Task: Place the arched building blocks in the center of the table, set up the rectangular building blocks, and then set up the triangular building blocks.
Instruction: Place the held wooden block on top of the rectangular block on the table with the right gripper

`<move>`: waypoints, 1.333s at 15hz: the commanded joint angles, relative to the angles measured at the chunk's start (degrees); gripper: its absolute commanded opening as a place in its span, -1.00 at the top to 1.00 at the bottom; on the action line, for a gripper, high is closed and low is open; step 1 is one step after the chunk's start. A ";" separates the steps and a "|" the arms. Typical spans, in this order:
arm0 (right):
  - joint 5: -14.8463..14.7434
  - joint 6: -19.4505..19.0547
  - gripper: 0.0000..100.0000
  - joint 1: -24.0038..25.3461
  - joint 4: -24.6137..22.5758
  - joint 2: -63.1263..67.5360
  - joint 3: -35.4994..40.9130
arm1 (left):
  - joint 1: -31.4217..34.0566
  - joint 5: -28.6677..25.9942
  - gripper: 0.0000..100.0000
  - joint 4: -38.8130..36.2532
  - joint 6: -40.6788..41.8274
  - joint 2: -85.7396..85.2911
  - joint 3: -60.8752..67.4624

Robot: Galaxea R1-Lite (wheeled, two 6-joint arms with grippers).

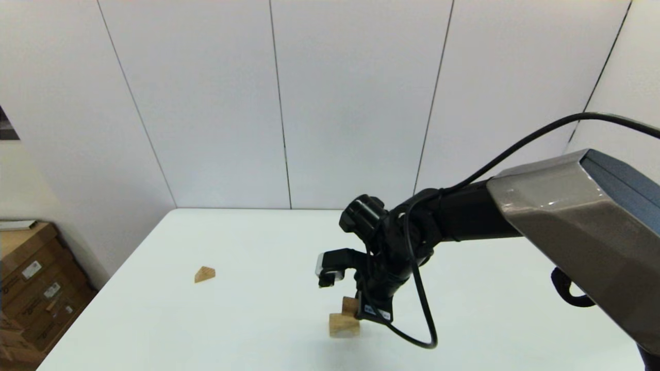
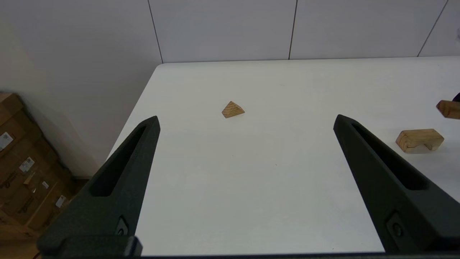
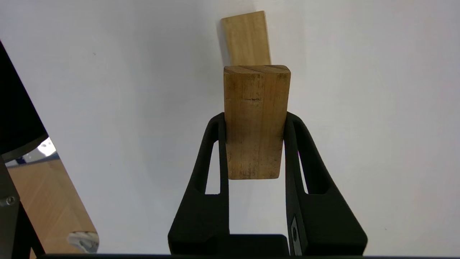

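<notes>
The arched block point(image 1: 344, 325) lies on the white table point(image 1: 258, 242) near its front middle, scoop facing down, as the left wrist view shows point(image 2: 419, 139). My right gripper point(image 1: 362, 309) is shut on the rectangular block point(image 1: 350, 305), holding it just above and behind the arched block point(image 3: 247, 37). In the right wrist view the tan slab point(image 3: 256, 122) is clamped between both fingers. The triangular block point(image 1: 204, 274) rests alone on the table's left side. My left gripper point(image 2: 247, 118) hangs open above the table, short of the wedge point(image 2: 233, 109), with nothing between its fingers.
Cardboard boxes point(image 1: 31, 288) stand on the floor beyond the table's left edge point(image 2: 25, 169). A black cable point(image 1: 423, 330) loops down from the right arm beside the blocks. A panelled wall runs behind the table's far edge.
</notes>
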 commanded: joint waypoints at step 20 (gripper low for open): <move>-1.27 0.34 1.00 2.56 4.40 9.86 -9.11 | 0.00 0.03 -1.00 0.02 -0.02 0.07 0.01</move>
